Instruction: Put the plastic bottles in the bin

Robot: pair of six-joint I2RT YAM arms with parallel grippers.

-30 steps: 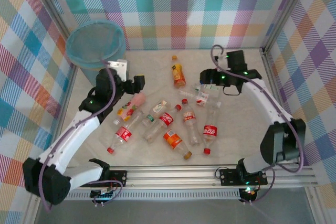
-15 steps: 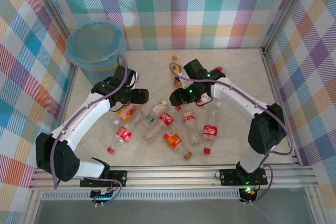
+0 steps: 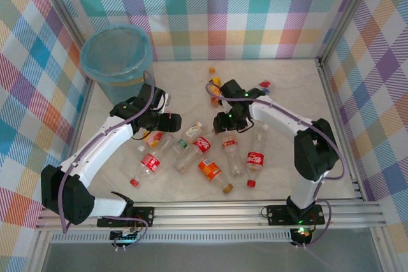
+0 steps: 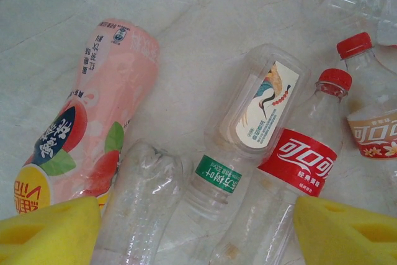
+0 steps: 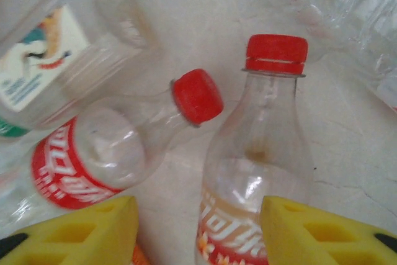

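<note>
Several plastic bottles lie scattered in the middle of the table. The bin, lined in light blue, stands at the back left. My left gripper hovers open over the pile's left side. Between its yellow fingers lie a crushed clear bottle, a green-labelled bottle and a red-labelled bottle; a pink bottle lies to the left. My right gripper is open, straddling a red-capped bottle with an orange-red label. Its right pad sits at the bottle's side and the left pad stands apart.
Another red-labelled bottle lies just left of the straddled one. An orange bottle and a red-labelled one lie farther back. Plaid walls and metal rails ring the table. Both grippers are close together over the pile.
My right arm has swung left from the back right and come down over the middle bottles, its jaws narrowing. My left gripper has shifted slightly right and lower over the pile.
</note>
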